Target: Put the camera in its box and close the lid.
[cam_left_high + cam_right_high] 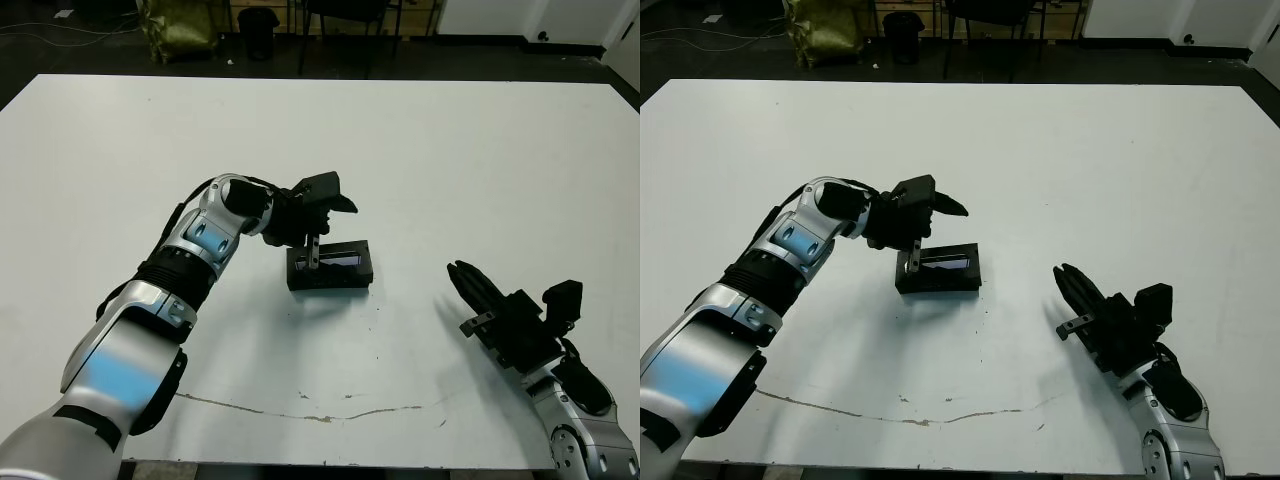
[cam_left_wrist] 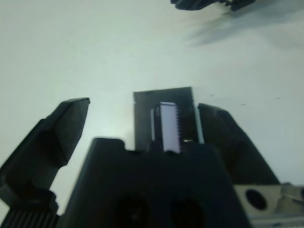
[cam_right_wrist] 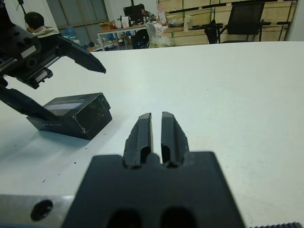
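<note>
The box [image 1: 326, 281] lies in the middle of the table with the lid [image 3: 68, 103] flat on top of it, its silvery strip [image 2: 169, 124] facing up. The camera is hidden from every view. My left gripper [image 1: 332, 234] hangs open over the box's left end. One finger [image 3: 26, 105] slants down to the lid's edge, and the other [image 3: 83, 58] sticks out above the box. My right gripper [image 1: 1067, 276] hangs shut and holding nothing just above the table, well to the right of the box, pointing toward it.
A thin crack line [image 1: 300, 405] runs across the table near its front edge. Beyond the far edge are dark floor, chair legs and a bag [image 1: 180, 30]. A person [image 3: 35, 23] sits far off in the room.
</note>
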Tool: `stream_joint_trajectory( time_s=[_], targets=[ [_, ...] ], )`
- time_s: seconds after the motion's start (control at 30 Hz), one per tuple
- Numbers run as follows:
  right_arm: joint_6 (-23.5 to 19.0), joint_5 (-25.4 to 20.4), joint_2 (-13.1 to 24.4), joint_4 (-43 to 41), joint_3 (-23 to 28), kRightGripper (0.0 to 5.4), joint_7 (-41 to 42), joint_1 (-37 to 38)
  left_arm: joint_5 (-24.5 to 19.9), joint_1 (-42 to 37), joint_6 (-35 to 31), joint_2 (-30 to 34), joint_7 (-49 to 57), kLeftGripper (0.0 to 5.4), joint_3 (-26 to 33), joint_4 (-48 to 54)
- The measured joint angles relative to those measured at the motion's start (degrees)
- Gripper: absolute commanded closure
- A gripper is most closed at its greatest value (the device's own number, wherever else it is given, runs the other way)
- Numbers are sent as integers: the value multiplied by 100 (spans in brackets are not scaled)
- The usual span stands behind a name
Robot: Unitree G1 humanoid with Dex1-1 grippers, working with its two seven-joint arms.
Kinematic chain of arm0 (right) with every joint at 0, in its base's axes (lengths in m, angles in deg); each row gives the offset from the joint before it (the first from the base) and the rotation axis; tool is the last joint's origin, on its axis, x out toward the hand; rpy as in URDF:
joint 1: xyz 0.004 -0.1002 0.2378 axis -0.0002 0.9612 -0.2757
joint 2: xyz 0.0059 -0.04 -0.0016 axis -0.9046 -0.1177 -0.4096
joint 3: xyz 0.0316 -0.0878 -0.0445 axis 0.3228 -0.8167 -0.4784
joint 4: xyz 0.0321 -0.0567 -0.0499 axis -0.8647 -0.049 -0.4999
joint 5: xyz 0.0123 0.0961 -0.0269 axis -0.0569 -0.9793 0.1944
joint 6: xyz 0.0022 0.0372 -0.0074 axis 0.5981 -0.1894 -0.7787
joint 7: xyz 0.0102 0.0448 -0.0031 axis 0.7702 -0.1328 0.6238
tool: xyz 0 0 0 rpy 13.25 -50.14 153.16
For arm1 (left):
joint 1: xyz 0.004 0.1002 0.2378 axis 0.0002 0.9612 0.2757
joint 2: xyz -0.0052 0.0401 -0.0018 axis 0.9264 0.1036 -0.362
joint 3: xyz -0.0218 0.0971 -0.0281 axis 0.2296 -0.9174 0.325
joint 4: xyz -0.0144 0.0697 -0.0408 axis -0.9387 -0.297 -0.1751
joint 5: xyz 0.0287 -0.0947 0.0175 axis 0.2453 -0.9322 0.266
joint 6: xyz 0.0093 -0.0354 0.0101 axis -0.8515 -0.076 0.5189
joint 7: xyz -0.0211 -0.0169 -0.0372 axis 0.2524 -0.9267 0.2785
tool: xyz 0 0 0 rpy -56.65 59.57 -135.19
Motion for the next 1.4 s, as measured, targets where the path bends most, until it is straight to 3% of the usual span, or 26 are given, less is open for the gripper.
stream_joint_trajectory(
  time_s=[0.2, 0.33, 0.47, 0.6, 0.8, 1.1, 1.3, 1.4],
  targets=[
    [-3, 86, 0, -36, -1, 540, -123, 6, -381, -9, -160, -28, -490, 5, 149, -46],
    [-1, 75, -1, -25, -1, 540, -89, 2, -879, 38, -856, -93, -461, 5, 497, 258],
    [38, 75, -3, 12, 1, 540, -51, -10, -1412, 478, -1515, -212, 438, 5, 1088, 1177],
    [45, 88, 0, 2, -1, 540, -53, -15, -1654, 1113, -1961, -413, 1755, 26, 1522, 2239],
    [25, 224, 5, -86, -11, 540, -207, -24, -1522, 1835, -1880, -521, 3069, 166, 1551, 3504],
    [30, 117, -4, -98, -32, 540, -142, -30, -788, 2219, -938, -81, 3117, 394, 837, 3802],
    [-11, 105, -3, -95, -32, 540, -144, -22, -429, 2250, -1053, 217, 3121, 538, 482, 4211],
    [-29, 114, -2, -132, -33, 540, -204, -11, -238, 2254, -1290, 257, 3180, 538, 307, 4453]
  ],
)
